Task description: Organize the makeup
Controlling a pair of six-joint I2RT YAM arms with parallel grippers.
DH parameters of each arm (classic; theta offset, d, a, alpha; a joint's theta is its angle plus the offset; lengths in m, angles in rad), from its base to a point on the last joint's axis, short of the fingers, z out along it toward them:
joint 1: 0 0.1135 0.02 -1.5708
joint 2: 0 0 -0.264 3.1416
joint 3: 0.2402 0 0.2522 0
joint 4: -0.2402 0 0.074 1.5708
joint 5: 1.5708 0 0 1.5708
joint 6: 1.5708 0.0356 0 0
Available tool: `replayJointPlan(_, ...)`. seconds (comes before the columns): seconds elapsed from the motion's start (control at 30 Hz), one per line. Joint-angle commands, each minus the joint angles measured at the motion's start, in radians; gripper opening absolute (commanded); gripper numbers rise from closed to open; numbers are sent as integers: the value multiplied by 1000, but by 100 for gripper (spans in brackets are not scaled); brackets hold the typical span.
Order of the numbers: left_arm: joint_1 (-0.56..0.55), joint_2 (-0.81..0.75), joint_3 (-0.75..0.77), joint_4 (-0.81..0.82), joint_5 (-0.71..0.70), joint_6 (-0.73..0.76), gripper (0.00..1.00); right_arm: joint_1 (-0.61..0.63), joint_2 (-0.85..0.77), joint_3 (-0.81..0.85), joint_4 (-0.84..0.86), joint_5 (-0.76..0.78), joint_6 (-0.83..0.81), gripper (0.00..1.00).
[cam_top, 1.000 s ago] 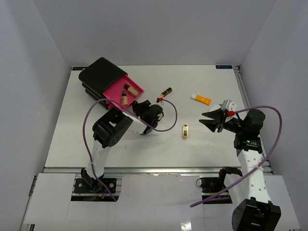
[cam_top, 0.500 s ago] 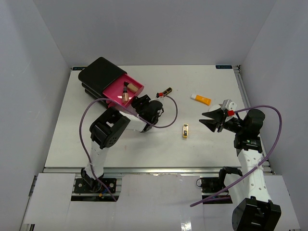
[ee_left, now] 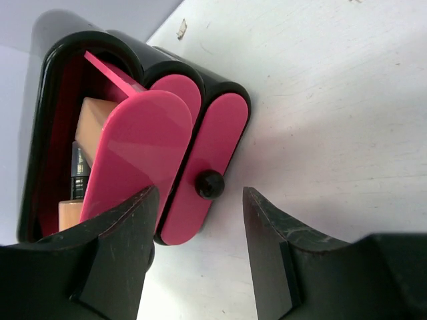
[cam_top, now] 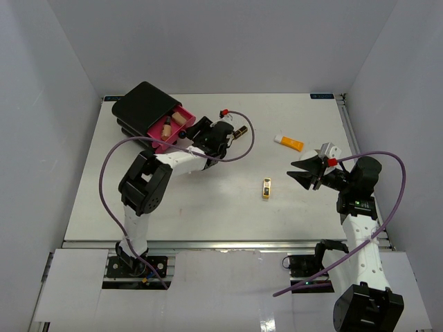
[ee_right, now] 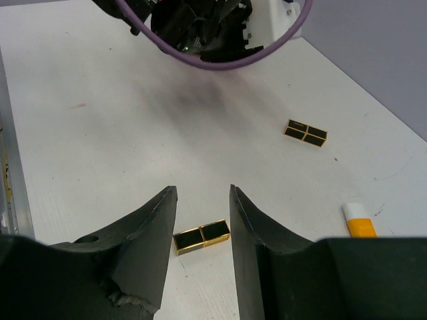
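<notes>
Pink drawer (cam_top: 168, 127) further in, left claw (ee_left: 199, 195) wider

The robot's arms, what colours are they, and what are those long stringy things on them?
The left arm and right arm have white links and chunky black joints. A purple cable loops along each, with a small red piece near the wrist. The left gripper and right gripper each have two thick, scuffed black fingers.

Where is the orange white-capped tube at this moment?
In the top view the orange tube lies on the right half of the table, just beyond the right pincer and not touching it.
</notes>
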Motion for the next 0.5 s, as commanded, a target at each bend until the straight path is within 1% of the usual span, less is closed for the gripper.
replayJointPlan(0.0, 75, -73, 75, -246, 71, -191, 65, -7, 3, 6, 6, -5, -10, 44)
replayJointPlan(0.23, 112, -68, 112, -292, 88, -219, 65, -12, 5, 7, 3, -5, -14, 44)
replayJointPlan(0.37, 129, -66, 165, -329, 100, -246, 72, -12, 6, 7, 0, -5, -14, 44)
replayJointPlan(0.47, 151, -50, 224, -360, 119, -258, 74, -15, 10, 7, 0, -8, -14, 44)
